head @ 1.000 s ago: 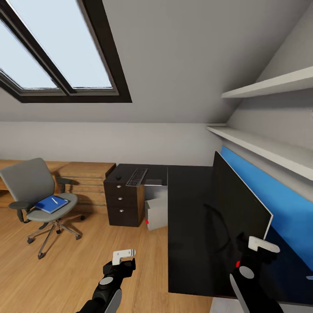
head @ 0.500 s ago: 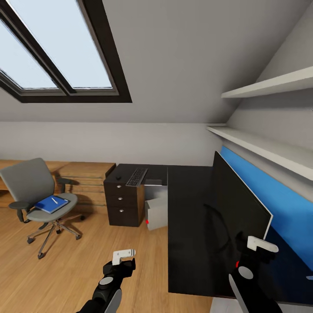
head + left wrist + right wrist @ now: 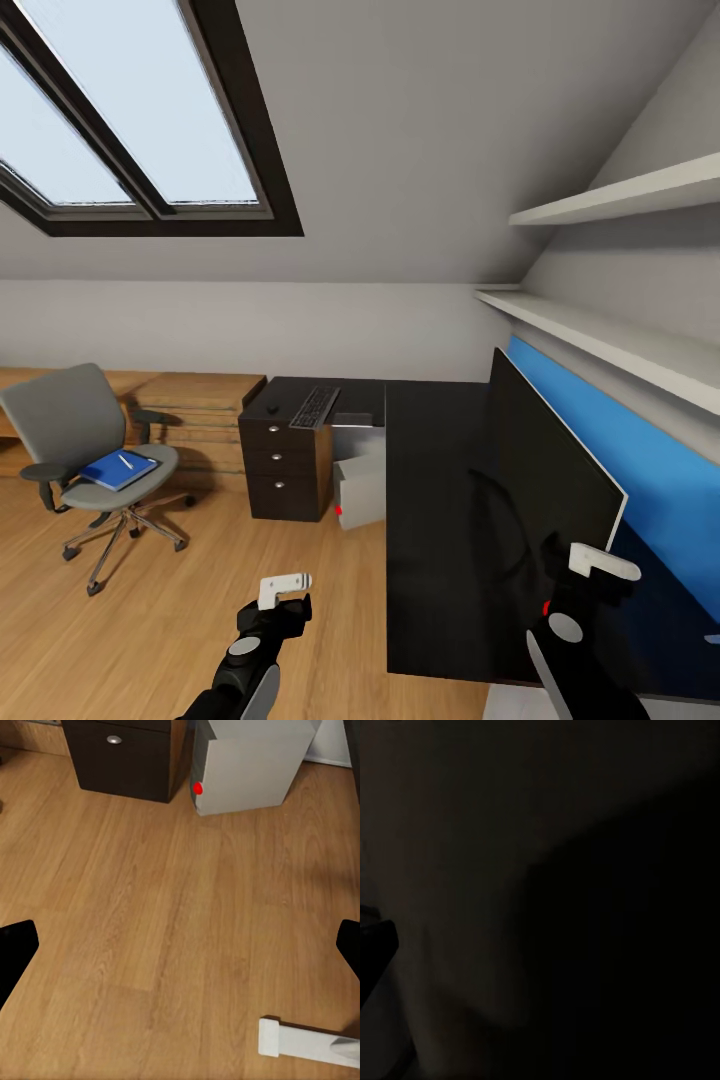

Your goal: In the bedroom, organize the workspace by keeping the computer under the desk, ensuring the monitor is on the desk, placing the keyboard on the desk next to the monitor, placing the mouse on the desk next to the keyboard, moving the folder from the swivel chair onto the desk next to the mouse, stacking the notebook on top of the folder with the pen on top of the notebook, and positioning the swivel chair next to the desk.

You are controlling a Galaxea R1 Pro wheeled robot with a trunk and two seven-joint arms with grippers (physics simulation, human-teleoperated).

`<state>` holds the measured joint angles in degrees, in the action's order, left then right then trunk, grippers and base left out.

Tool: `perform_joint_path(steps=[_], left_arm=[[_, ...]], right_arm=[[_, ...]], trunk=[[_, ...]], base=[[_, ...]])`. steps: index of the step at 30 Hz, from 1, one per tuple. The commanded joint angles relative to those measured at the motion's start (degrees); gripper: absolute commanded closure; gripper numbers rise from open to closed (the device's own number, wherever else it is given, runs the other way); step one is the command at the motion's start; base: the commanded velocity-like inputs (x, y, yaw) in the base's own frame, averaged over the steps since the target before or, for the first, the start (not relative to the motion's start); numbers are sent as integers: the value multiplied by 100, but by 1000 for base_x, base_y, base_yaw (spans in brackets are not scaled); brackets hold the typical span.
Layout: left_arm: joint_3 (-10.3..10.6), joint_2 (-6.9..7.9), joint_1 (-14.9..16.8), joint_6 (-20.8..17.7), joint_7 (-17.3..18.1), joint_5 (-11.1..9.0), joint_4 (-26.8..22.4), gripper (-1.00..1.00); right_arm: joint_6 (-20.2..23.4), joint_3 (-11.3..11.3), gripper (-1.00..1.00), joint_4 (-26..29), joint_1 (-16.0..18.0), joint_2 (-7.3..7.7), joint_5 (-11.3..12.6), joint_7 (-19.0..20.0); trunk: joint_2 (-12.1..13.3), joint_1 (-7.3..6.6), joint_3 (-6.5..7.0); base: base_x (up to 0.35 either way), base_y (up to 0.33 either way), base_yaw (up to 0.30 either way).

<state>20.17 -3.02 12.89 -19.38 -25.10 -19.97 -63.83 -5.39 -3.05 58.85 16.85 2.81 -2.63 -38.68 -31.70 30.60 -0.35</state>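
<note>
My left gripper (image 3: 285, 592) hangs over bare wooden floor (image 3: 150, 930); the fingertips sit at opposite edges of the left wrist view, so its jaws stand wide, holding nothing. My right gripper (image 3: 590, 575) is above the desk (image 3: 440, 520), just beside the monitor (image 3: 550, 470); I cannot tell its jaw state. The keyboard (image 3: 315, 406) and mouse (image 3: 272, 408) lie on the desk's far wing, above 3 drawers. The computer (image 3: 360, 488) stands under the desk. The swivel chair (image 3: 85, 440) is well apart from the desk, with the folder (image 3: 118, 469) on its seat and the pen (image 3: 126, 461) on top.
</note>
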Motion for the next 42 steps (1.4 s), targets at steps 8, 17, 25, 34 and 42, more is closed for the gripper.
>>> perform_joint_path(steps=[8,17,25,34,42], left_arm=[[13,-3,3,-18,-48,-51,-6,-100],[13,-6,3,-21,-48,-51,-6,-100],[13,-6,3,-20,-48,-51,-6,-100],[13,0,3,-13,-48,-49,-6,-100],[19,-6,3,-13,-48,-35,-6,-100]], right_arm=[[-28,-2,-100,-14,1,-1,-27,-16],[-32,-3,-100,-13,1,0,-27,-12],[-33,-1,-100,-11,3,0,-27,-13],[-61,5,-100,0,-3,0,-27,8],[-758,-10,-100,-4,-26,16,-31,1265]], trunk=[[-5,2,-4],[-5,2,-4],[-5,2,-4],[-5,2,-4],[-5,2,-4]], base=[[-221,0,0],[-332,0,0],[-334,0,0],[-97,0,0],[-1,0,0]])
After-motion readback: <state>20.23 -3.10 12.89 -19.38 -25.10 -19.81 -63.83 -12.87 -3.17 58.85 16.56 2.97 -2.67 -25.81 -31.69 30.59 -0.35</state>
